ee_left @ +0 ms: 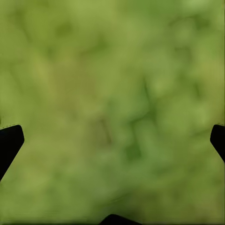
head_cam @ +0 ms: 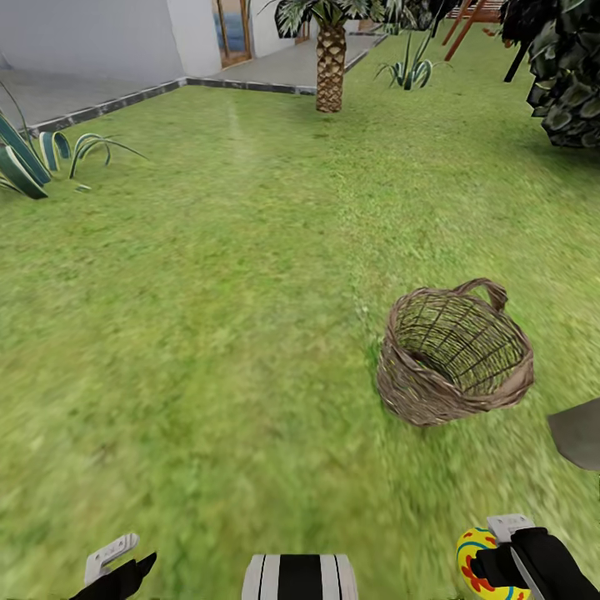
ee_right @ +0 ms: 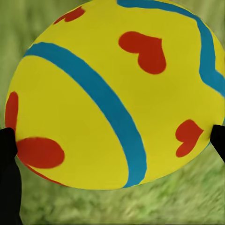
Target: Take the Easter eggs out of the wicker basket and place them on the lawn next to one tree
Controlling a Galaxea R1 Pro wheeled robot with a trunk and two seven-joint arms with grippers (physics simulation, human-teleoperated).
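At the lower right of the head view we see our right gripper (head_cam: 500, 560), black with a pale bracket, clenched around a small yellow Easter egg painted with blue bands and red marks (head_cam: 482, 567). In the right wrist view the same egg (ee_right: 117, 93) sits between the two dark fingertips (ee_right: 9, 154), one touching each side, with blurred grass behind it.

Our left gripper (head_cam: 125, 571) shows at the lower left edge of the head view, over bare grass. In the left wrist view its black fingertips (ee_left: 9, 143) stand wide apart at the two sides of the frame with nothing between them, so it is released.

The round brown open-weave wicker basket (head_cam: 454, 358) lies right of centre on the bright green mottled lawn (head_cam: 208, 317), tilted so that its mouth faces up and toward us, one loop handle at its upper rim. What we can see of its inside looks bare weave.

At the top centre a palm with a scaly brown trunk (head_cam: 330, 71) stands at the edge of grey paving (head_cam: 83, 92); dark foliage (head_cam: 571, 75) fills the upper right corner.
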